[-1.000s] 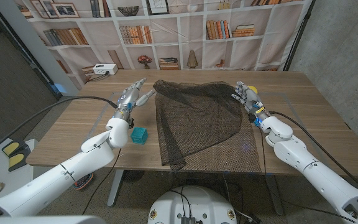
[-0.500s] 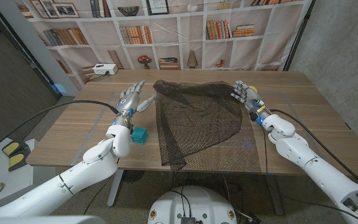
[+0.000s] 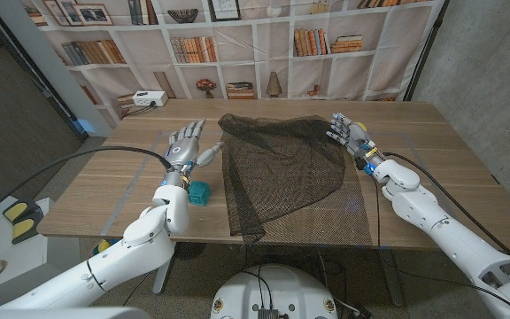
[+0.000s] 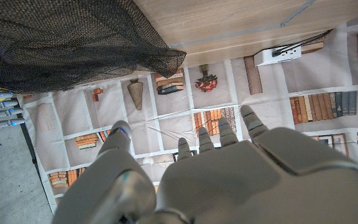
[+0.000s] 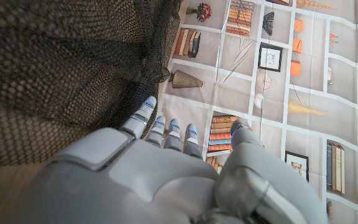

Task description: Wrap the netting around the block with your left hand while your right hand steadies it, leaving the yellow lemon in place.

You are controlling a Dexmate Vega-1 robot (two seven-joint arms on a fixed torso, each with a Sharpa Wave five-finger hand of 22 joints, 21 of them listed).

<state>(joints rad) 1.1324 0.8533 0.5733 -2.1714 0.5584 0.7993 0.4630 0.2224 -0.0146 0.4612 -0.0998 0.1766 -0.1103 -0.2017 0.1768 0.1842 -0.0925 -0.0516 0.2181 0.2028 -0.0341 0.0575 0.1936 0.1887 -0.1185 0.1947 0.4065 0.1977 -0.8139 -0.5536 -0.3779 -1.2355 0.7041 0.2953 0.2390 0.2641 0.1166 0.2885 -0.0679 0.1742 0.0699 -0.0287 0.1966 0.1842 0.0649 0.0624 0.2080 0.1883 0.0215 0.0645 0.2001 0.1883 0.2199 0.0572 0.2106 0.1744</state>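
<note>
The net looks soft, light and floppy, so grab its left edge. Both hands, left and right, hold nothing, fingers apart. The block waits lower left.

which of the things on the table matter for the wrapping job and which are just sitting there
For the job: netting, teal block, left hand, right hand.

Lying about: white box at the table's far left corner. A yellow, lemon-like thing is partly visible behind the right hand.
</note>
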